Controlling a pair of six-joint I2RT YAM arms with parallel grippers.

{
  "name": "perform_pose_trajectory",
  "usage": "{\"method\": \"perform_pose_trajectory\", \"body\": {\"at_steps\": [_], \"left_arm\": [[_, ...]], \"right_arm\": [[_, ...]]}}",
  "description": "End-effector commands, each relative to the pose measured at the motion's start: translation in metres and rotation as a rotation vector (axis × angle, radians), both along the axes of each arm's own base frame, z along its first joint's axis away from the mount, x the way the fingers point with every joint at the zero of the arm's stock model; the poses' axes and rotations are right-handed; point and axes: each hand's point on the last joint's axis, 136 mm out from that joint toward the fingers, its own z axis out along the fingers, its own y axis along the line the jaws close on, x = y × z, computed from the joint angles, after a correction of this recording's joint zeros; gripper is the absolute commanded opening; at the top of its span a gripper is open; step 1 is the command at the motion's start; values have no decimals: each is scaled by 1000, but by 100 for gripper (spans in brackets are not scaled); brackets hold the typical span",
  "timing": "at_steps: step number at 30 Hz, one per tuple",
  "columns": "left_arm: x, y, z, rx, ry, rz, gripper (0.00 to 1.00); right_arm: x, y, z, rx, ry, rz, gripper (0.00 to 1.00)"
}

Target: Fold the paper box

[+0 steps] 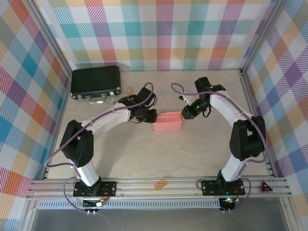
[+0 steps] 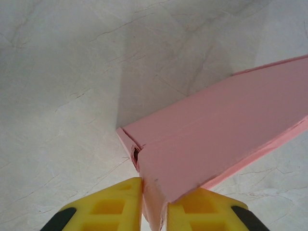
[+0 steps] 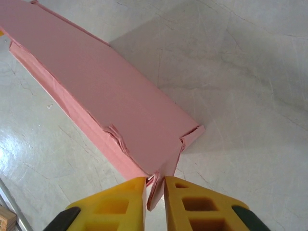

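Near the middle of the table (image 1: 207, 154) lies the paper box (image 1: 168, 121), nearly formed. My left pincer (image 2: 154, 192) is nipped narrow on its 9 o'clock end flap, my right pincer (image 3: 155, 186) likewise at 3 o'clock. I judge we're closing the ends; next, each flap needs tucking squarely inward.

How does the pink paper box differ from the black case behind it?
The paper box is salmon pink and small; the black case is dark and clearly larger. The paper box is pinched at its ends by the left gripper and right gripper; the black case lies untouched, far left. Both are rectangular.
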Motion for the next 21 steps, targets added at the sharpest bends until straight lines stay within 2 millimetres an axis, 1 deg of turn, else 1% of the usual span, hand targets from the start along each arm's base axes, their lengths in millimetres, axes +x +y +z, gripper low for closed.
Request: {"method": "perform_pose_trajectory", "body": {"at_steps": [1, 7, 15, 21], "left_arm": [[4, -5, 10, -32, -3, 8, 19], [4, -7, 12, -42, -3, 5, 19], [3, -8, 9, -46, 6, 4, 17], [2, -7, 5, -38, 15, 4, 17]], "right_arm": [[-8, 7, 14, 36, 9, 4, 19], [-10, 14, 15, 46, 17, 14, 20], [-11, 16, 13, 46, 34, 14, 19], [-10, 18, 16, 50, 34, 15, 19]]}}
